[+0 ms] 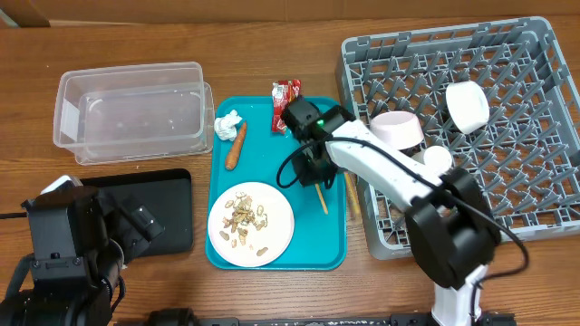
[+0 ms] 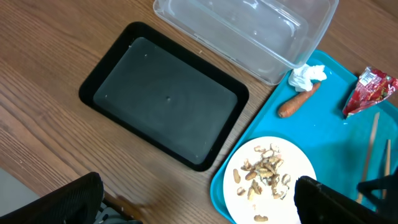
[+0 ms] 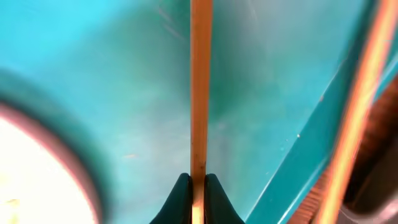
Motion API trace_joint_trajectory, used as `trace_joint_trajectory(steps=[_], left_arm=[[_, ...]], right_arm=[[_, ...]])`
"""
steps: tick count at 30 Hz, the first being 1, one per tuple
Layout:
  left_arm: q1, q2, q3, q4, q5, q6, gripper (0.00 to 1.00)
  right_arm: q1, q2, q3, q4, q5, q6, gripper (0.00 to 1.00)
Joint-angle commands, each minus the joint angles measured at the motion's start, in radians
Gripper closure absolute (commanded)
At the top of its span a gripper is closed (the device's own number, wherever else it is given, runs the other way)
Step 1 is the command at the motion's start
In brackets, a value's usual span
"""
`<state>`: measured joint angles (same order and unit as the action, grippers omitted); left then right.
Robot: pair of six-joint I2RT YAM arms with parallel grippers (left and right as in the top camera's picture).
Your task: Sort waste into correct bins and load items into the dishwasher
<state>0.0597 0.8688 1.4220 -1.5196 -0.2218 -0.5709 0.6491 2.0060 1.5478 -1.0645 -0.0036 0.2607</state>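
The right gripper pinches a wooden chopstick that lies on the teal tray. A second chopstick, blurred, runs by the tray's right rim. A white plate sits at the lower left.

Chopstick between plate and tray rim

White right arm, black joints and jaws, green light.

Large tray at centre of worktop. On it: plate at front, bearing peanut shells; carrot and paper wad rear left; wrapper rear; chopstick right. Tub rear left, low tray before it. Rack right, holding a bowl.
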Motion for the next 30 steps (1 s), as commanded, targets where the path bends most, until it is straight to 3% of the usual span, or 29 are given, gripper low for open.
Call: trace_joint_trajectory(steps=[1,9,18,25,27,29,30], left_arm=[[0.005,0.002,0.013,0.002,-0.021,-0.01,0.0],[0.005,0.002,0.013,0.002,-0.021,-0.01,0.0],[0.005,0.002,0.013,0.002,-0.021,-0.01,0.0],[0.005,0.002,0.013,0.002,-0.021,-0.01,0.0],[0.005,0.002,0.013,0.002,-0.021,-0.01,0.0],[0.005,0.002,0.013,0.002,-0.021,-0.01,0.0],[0.005,0.002,0.013,0.002,-0.021,-0.01,0.0]], right_arm=[[0.0,-0.153,0.076,0.001,0.02,0.0,0.96],[-0.124,-0.293,0.105,0.003,0.152,-0.006,0.96],[-0.301,-0.211,0.036,-0.004,0.135,-0.196,0.96],[-0.286,-0.188,0.023,-0.009,0.143,-0.216,0.96],[-0.278,-0.188,0.023,-0.021,0.171,-0.214,0.86],[-0.277,-0.188,0.023,-0.031,0.198,-0.204,0.61],[-0.277,-0.188,0.023,-0.031,0.198,-0.204,0.57]])
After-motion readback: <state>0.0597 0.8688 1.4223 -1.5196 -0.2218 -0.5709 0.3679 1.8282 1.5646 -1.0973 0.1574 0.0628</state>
